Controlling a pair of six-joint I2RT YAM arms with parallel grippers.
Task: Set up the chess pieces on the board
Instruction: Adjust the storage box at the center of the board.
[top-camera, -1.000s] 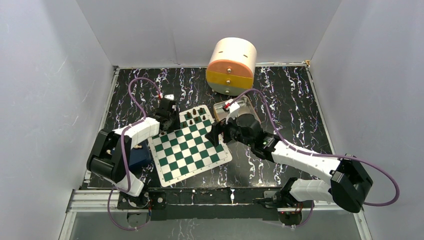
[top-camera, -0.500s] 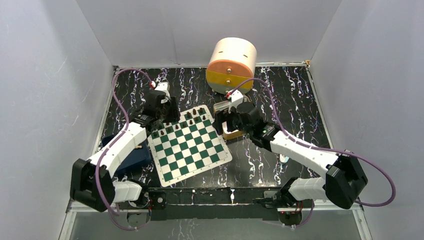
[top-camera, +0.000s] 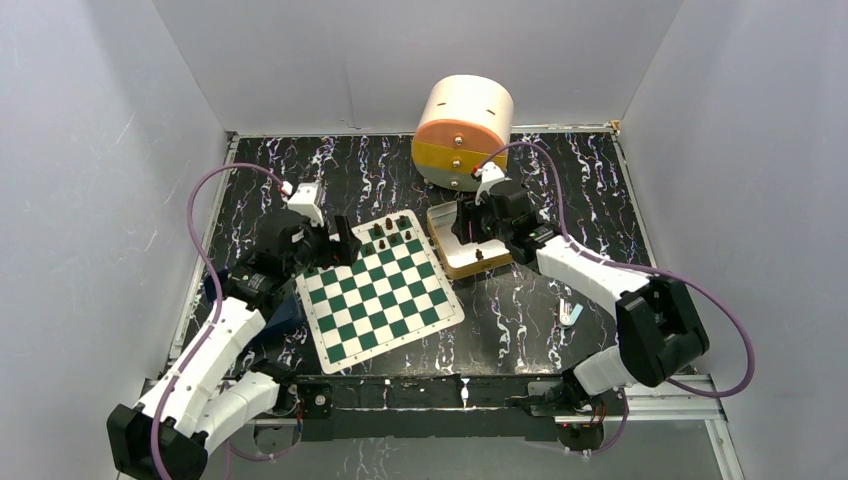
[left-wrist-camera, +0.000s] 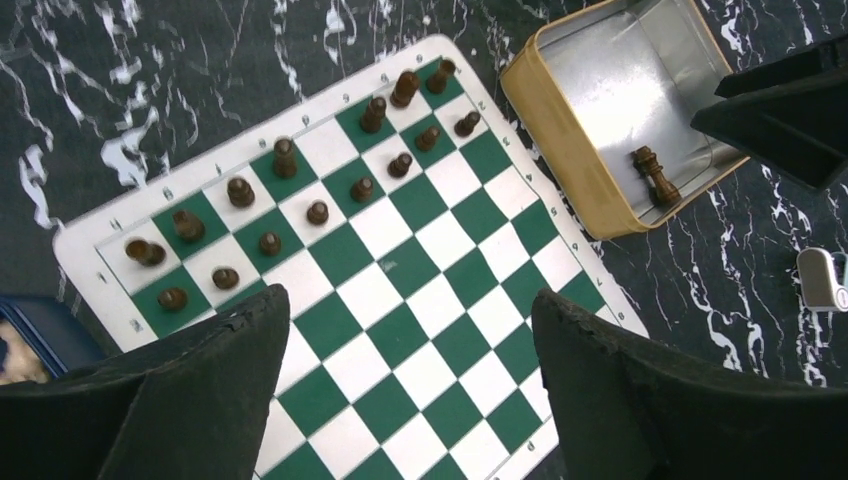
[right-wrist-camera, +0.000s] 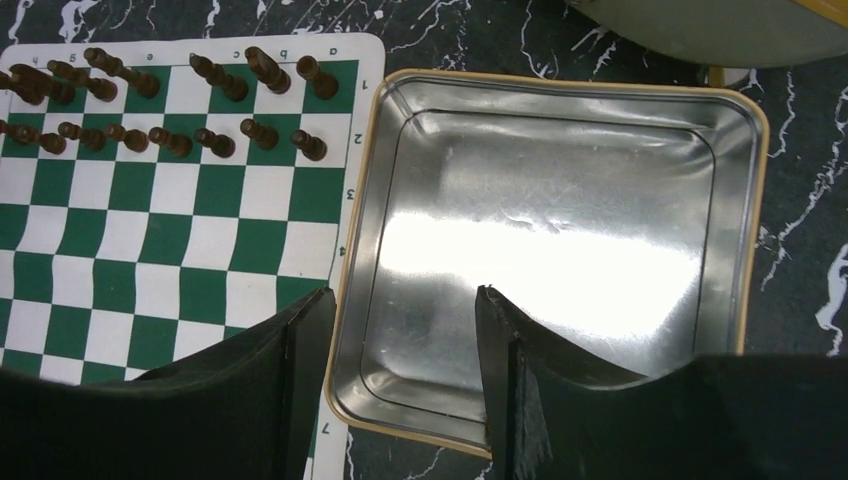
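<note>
The green-and-white board (top-camera: 385, 300) lies at the table's middle. Dark chess pieces (top-camera: 390, 232) fill its two far rows but for one square in the back row, and the left wrist view (left-wrist-camera: 318, 212) and right wrist view (right-wrist-camera: 262, 131) show them too. One more piece (left-wrist-camera: 655, 175) lies in the tan tin tray (top-camera: 462, 268) beside the board's right edge. My left gripper (left-wrist-camera: 408, 300) hangs open above the board with nothing between its fingers. My right gripper (right-wrist-camera: 402, 295) is open well above the left part of the tray. That tray piece does not show in the right wrist view.
A round orange-and-yellow drawer unit (top-camera: 463, 130) stands behind the tray. A blue box (top-camera: 270, 312) sits left of the board. A small silver-and-blue object (top-camera: 570, 313) lies on the table to the right. White walls close the table in.
My left gripper has pulled back from the board's far left corner and opened wide. My right gripper has moved from the board's right edge to over the tray, its jaws narrower.
</note>
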